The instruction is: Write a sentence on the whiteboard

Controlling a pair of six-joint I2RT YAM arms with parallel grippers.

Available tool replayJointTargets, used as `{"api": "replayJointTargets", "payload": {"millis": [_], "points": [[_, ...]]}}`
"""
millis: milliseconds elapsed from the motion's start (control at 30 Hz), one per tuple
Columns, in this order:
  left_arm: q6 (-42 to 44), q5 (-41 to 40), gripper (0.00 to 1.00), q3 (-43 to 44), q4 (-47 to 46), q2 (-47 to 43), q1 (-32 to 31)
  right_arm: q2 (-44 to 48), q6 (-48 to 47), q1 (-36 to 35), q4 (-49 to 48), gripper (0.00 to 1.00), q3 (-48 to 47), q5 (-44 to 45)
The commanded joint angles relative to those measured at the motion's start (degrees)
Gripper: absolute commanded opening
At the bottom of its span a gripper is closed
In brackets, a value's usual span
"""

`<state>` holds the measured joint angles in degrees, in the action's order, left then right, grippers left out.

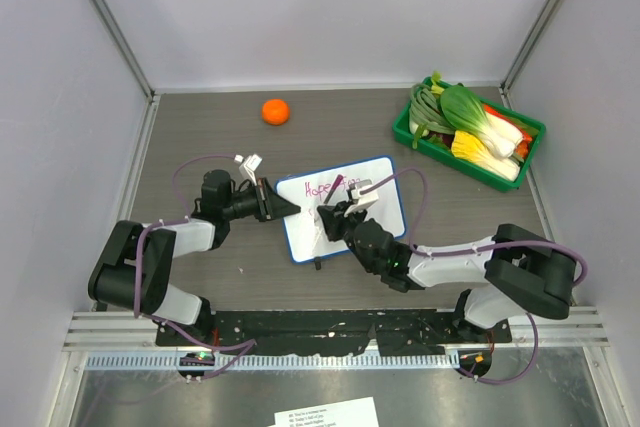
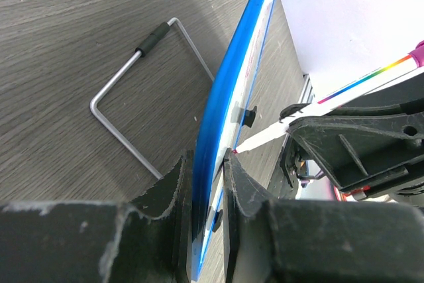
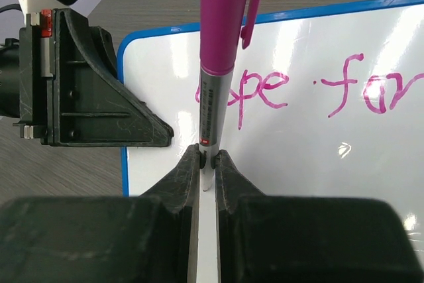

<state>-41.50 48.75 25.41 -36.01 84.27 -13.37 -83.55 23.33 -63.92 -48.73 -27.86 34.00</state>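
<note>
The whiteboard (image 1: 378, 205), white with a blue frame, lies mid-table. My left gripper (image 1: 286, 205) is shut on its left edge; in the left wrist view the blue frame (image 2: 228, 97) sits clamped between my jaws (image 2: 207, 164). My right gripper (image 1: 340, 213) is shut on a pink marker (image 3: 217, 44), tip down over the board (image 3: 318, 177) below the writing. The sentence (image 3: 344, 87) is one pink line reading "Hope for", with the "Ho" mostly hidden behind the marker. The marker's white tip (image 2: 265, 136) also shows in the left wrist view.
An orange (image 1: 275, 111) lies at the back. A green tray (image 1: 405, 132) of toy vegetables stands back right. A bent metal wire stand (image 2: 132, 97) lies on the table behind the board. White walls close the sides.
</note>
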Motion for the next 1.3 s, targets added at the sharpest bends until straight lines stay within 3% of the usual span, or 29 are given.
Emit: {"api": "replayJointTargets", "payload": {"millis": [0, 100, 267, 433, 567, 833, 1100, 1267], "points": [[4.3, -9.7, 0.21, -2.5, 6.9, -0.6, 1.2, 5.7, 0.8, -0.3, 1.4, 0.00, -0.6, -0.3], [5.2, -13.2, 0.50, -3.4, 9.6, -6.3, 1.3, 10.3, 0.9, -0.3, 4.0, 0.01, -1.1, -1.0], [5.5, -23.7, 0.71, -6.1, 16.5, -21.0, 1.2, 16.0, 0.7, -0.1, 8.7, 0.01, -2.2, -2.4], [7.3, -34.7, 0.75, -4.7, 33.3, -42.9, -0.4, 20.5, 1.1, 0.6, 13.9, 0.01, -3.8, -6.2], [7.3, -36.2, 0.77, -1.9, 37.3, -51.8, -5.1, 23.5, 2.2, 2.4, 18.3, 0.01, -4.8, -12.2], [9.1, -21.2, 0.77, 8.6, 30.0, -39.0, -16.1, 25.4, 12.7, 13.6, 18.8, 0.00, -5.4, -35.3], [11.7, -20.9, 0.70, 15.5, 25.4, -26.6, -23.5, 26.9, 17.2, 17.5, 17.2, 0.01, -4.0, -40.5], [12.0, -20.0, 0.53, 17.4, 23.1, -22.0, -24.2, 27.1, 17.9, 18.1, 17.9, 0.01, -4.0, -42.0]]}}
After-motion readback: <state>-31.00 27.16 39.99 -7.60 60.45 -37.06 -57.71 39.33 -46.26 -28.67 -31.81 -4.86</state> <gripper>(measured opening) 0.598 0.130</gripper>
